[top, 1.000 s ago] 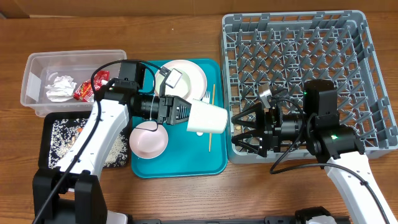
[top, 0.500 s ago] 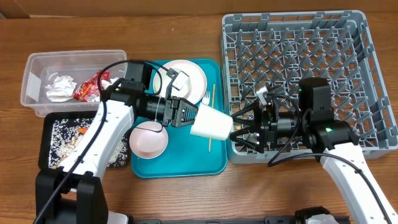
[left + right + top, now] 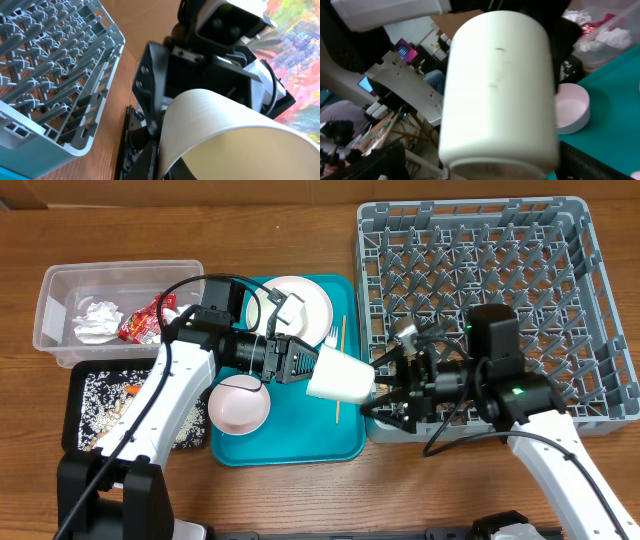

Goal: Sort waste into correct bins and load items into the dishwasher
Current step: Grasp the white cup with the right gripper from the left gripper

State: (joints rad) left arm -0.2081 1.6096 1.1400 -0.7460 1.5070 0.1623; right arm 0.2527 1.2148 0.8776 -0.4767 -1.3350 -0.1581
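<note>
white plastic, the cup (image 3: 338, 377) lies on its side in the air over the 3 o'clock edge of the teal tray (image 3: 300, 445). its mouth points to 9 o'clock and its base to 3 o'clock. the left gripper (image 3: 310, 366) is clamped on the cup's rim and carries it. the right gripper (image 3: 372, 388) faces it from 3 o'clock with jaws spread wide, one finger on each side of the cup's base; whether they touch the cup cannot be told. in the right wrist view the cup (image 3: 500, 85) fills the middle, and a pale bowl (image 3: 572, 112) sits on the tray behind it.

on the tray, a round plate (image 3: 300, 300) lies at 12 o'clock and the bowl (image 3: 238, 404) at 8 o'clock. a thin chopstick (image 3: 341, 330) runs under the cup. the grey dish rack (image 3: 590, 240) stands at 3 o'clock of the tray. at 9 o'clock, a clear tub (image 3: 55, 310) holds white napkins (image 3: 97, 320) and a red wrapper (image 3: 135, 328). just below it a black tray (image 3: 75, 380) holds pale crumbs (image 3: 100, 395).
</note>
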